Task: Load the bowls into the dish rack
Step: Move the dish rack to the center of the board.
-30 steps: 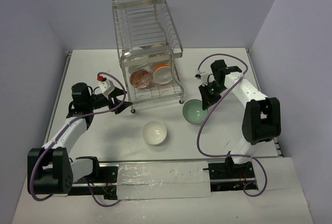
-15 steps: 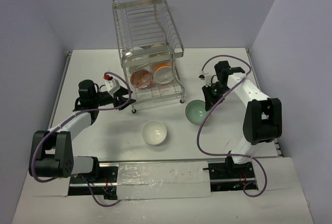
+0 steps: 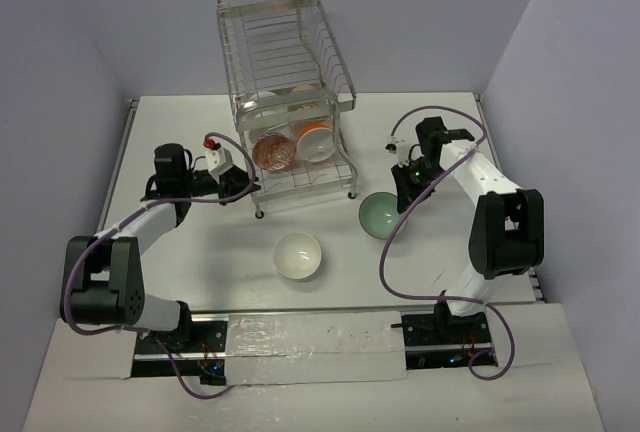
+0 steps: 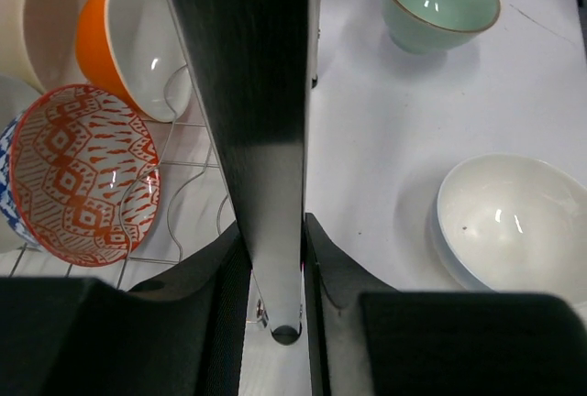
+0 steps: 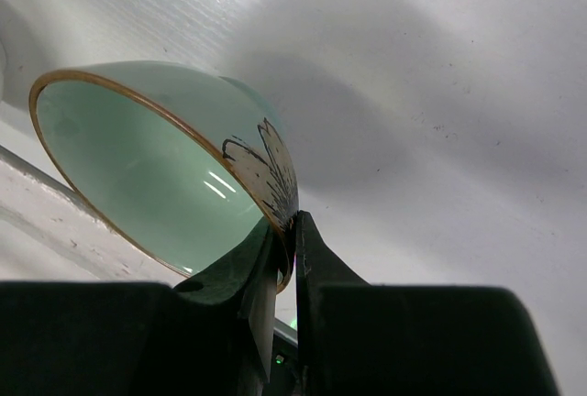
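Mint bowl, black flower mark outside, gripped by right end effector.

top cam: fixed, high behind the arm bases, tilted down and forward, farthest out; whole table in frame, dish rack upper centre

left wrist cam: close in, aimed along its own fingers at bottom centre; the dish rack's near upright blocks mid frame, patterned bowl at left, white bowl at right, mint bowl upper right

right wrist cam: nearest of all, low over the table, mint bowl fills the left half

overlap: mint bowl in all three; white bowl, patterned bowl and dish rack in top and left wrist
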`<state>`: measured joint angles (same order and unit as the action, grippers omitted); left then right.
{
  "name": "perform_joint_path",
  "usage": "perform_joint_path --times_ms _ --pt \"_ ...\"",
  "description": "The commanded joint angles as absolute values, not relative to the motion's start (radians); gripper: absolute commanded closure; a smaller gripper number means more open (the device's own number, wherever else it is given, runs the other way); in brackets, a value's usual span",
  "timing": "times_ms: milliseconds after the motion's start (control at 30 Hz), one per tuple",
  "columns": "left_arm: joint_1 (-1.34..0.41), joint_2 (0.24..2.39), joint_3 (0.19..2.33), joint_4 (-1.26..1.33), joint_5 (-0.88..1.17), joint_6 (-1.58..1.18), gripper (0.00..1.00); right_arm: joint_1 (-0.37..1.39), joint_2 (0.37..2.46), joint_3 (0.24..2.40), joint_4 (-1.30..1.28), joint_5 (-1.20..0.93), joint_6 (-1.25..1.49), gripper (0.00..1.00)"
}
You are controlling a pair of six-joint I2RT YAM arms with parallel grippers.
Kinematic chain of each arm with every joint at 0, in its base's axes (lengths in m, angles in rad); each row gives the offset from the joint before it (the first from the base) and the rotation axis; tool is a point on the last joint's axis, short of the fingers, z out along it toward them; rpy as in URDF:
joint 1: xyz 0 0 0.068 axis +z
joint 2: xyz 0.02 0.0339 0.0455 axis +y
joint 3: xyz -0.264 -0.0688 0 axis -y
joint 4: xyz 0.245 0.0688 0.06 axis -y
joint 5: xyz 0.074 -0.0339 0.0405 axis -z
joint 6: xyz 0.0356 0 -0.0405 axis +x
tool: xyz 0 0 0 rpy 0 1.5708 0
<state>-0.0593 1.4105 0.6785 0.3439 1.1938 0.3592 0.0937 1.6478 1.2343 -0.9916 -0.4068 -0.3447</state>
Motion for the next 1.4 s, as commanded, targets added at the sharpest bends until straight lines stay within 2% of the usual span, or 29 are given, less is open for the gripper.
perform_joint_path --times_ms 0,100,133,167,200,233,267,367,467,967,1367 --pt "-0.078 1.448 0.745 0.05 1.361 0.578 0.97 0.087 1.618 1.287 -1.022 -0.422 -0.348 1.0" --pt "-0.074 1.5 0.834 -0.24 1.416 0.879 1.0 0.086 1.621 1.307 -1.037 -0.417 -0.353 1.0" --pt "-0.066 1.525 0.898 -0.514 1.443 1.127 1.0 0.086 1.623 1.322 -1.042 -0.419 -0.356 1.0" --pt "-0.06 1.589 0.937 -0.679 1.457 1.29 1.0 0.084 1.623 1.328 -1.048 -0.419 -0.357 1.0" --pt "-0.055 1.632 0.98 -0.866 1.466 1.665 1.0 0.084 1.623 1.335 -1.052 -0.414 -0.357 1.0" --pt "-0.043 1.687 1.068 -1.277 1.473 1.866 1.0 0.086 1.629 1.351 -1.06 -0.414 -0.36 1.0" --pt "-0.032 1.742 1.101 -1.38 1.474 1.952 1.0 0.086 1.631 1.359 -1.071 -0.411 -0.36 1.0" --pt "-0.015 1.812 1.144 -1.379 1.466 1.874 1.0 0.084 1.641 1.39 -1.089 -0.41 -0.364 1.0" --pt "-0.012 1.761 1.106 -1.378 1.456 1.947 1.0 0.084 1.64 1.397 -1.091 -0.41 -0.361 1.0" --pt "-0.018 1.687 1.08 -1.378 1.296 1.899 1.0 0.084 1.605 1.439 -1.062 -0.379 -0.334 1.0" --pt "-0.009 1.72 1.115 -1.379 1.204 1.876 1.0 0.087 1.578 1.67 -1.095 -0.35 -0.314 1.0"
